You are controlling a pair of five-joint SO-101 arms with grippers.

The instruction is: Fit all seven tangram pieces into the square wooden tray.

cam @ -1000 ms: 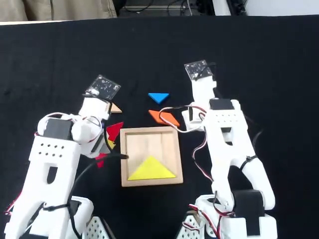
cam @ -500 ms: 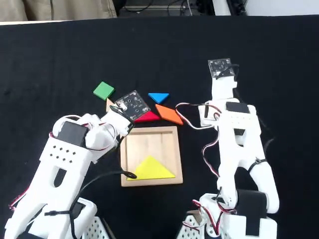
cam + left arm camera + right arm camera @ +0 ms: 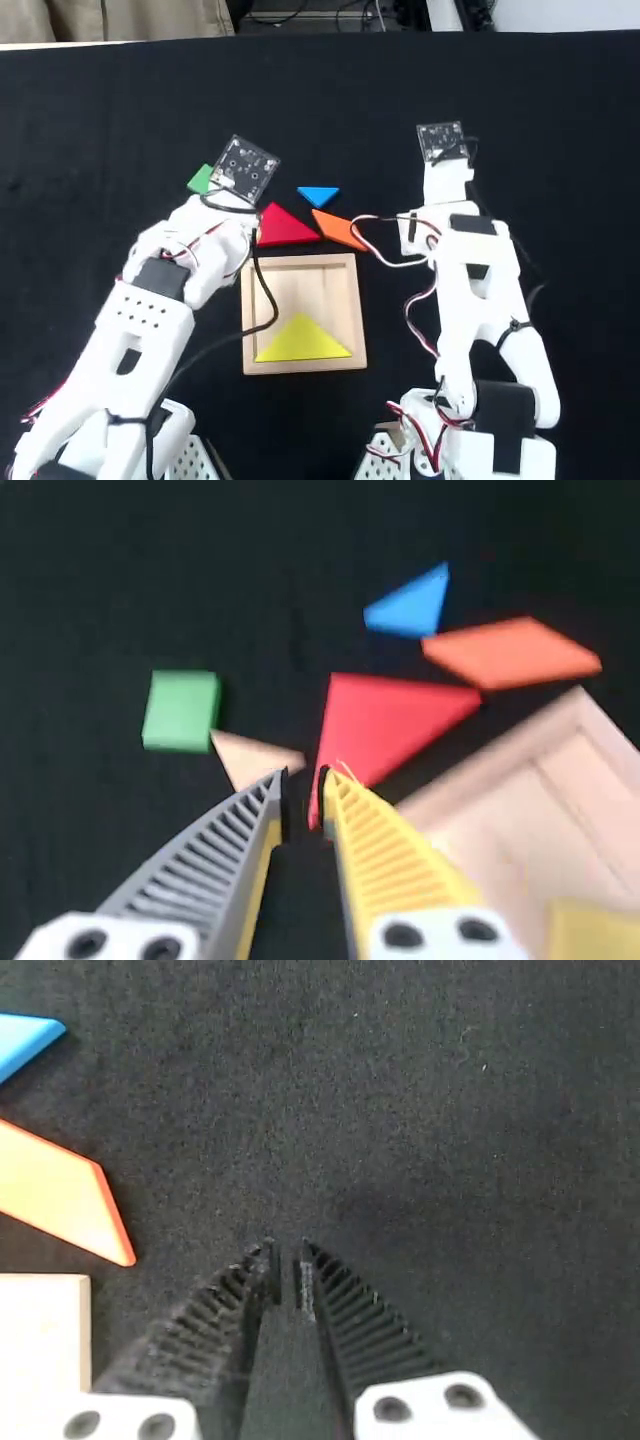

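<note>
Since the red triangle (image 3: 385, 725) lies just right of the left gripper (image 3: 300, 780), that arm is nearer. Its jaws are nearly together, and those of the right gripper (image 3: 285, 1260) are shut.

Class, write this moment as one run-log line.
tray: yellow triangle only | loose: red triangle, blue triangle, orange parallelogram, green square, tan triangle | left gripper: nearly shut, above red triangle corner | right gripper: shut, over cloth

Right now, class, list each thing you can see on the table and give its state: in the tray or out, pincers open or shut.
wooden tray: flat, one piece inside.
yellow triangle: lying in the tray.
red triangle: outside, beside the tray.
orange parallelogram: outside.
blue triangle: outside.
green square: outside.
tan triangle: outside.
left pincer: nearly shut, tips above the red triangle.
right pincer: shut, holding nothing.
</note>
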